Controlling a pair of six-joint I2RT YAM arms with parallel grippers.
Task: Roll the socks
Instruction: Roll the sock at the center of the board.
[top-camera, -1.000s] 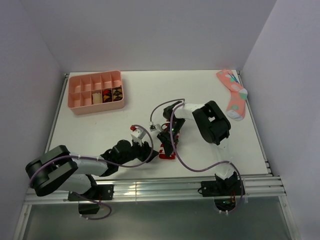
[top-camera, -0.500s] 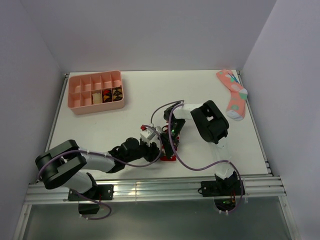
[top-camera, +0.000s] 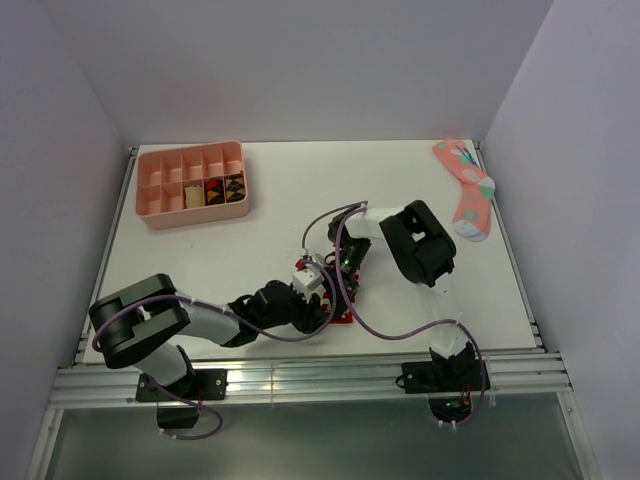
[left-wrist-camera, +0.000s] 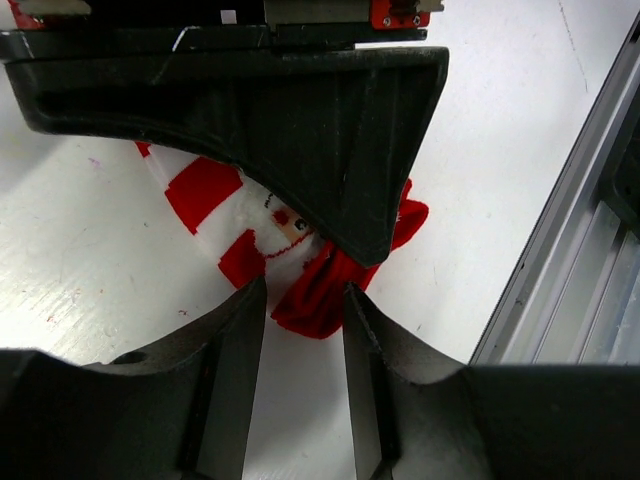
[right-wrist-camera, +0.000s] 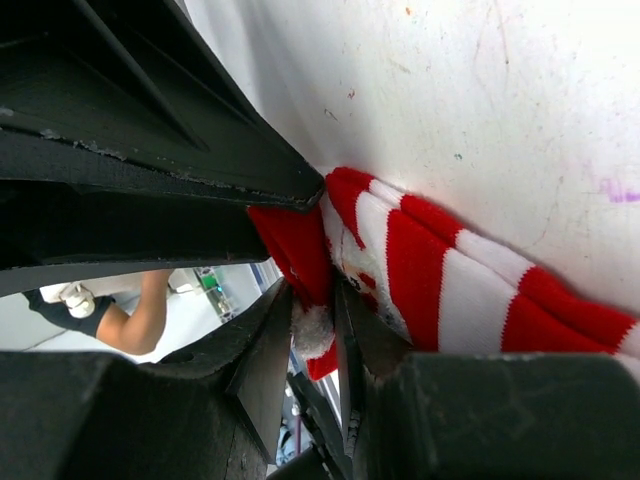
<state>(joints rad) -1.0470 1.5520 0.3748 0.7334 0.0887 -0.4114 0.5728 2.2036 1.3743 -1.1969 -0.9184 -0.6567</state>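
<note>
The red-and-white striped sock (left-wrist-camera: 215, 195) lies on the white surface (top-camera: 400, 170), close to the near edge and about midway between the left and right edges. Both arms converge on it, and the top view shows only slivers of red under them.

Right end effector (right-wrist-camera: 312, 300): narrow, clamped on the sock. The right wrist view shows a fold of solid red fabric with a white fluffy tuft pinched between the two fingers. The striped part extends away from the fingers and lies flat on the surface.

Left end effector (left-wrist-camera: 305, 300): narrow, with its fingertips on either side of the sock's solid red end. The fabric fills the gap and meets both fingers (whether it is actually gripped cannot be told). The right end effector's black finger presses down just beyond that end.

Markings: the sock carries a small face motif with a red nose, printed on a white band.

Other items:
- Pink compartment tray (top-camera: 192, 185) at the far left corner, several cells filled.
- Pink sock (top-camera: 468, 190) by the right edge, near the far right corner, well apart from both arms.
</note>
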